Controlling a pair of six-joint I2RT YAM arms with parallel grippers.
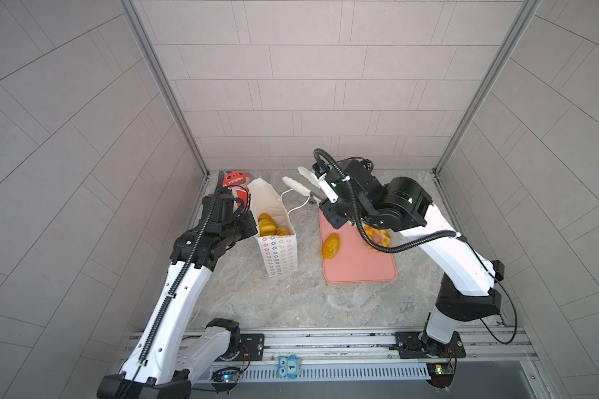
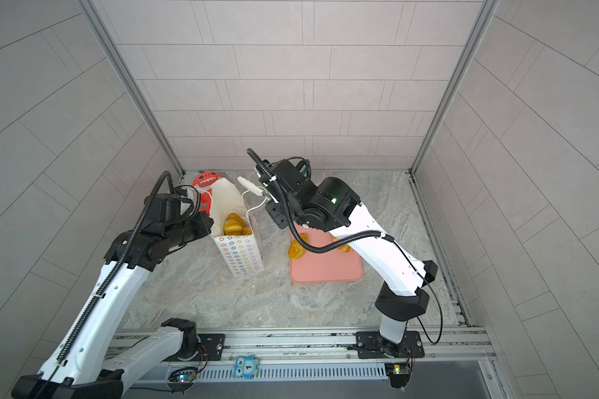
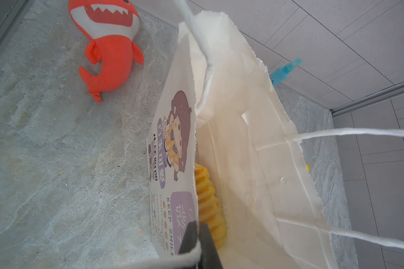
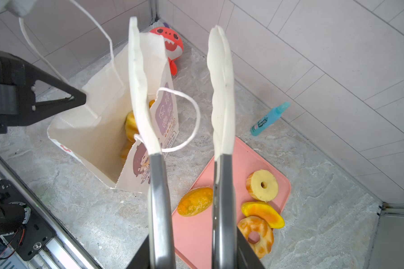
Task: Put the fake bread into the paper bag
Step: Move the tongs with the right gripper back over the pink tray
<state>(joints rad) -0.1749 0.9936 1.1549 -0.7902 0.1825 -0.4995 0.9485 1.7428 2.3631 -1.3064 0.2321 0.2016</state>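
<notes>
Your left gripper [image 3: 198,227] clamps the bag [image 1: 280,256] by its left rim (bread [image 1: 267,224] lies inside). Your right gripper [image 4: 195,253] clasps open tongs [image 4: 222,186] just right of it.

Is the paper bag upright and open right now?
Upright and open: paper bag stands on its base, left gripper pinching its rim, bread pieces visible inside.

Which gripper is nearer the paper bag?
Left. The left gripper pinches the rim of the paper bag; the right gripper, holding tongs, hangs clear of it above the pink tray.
</notes>
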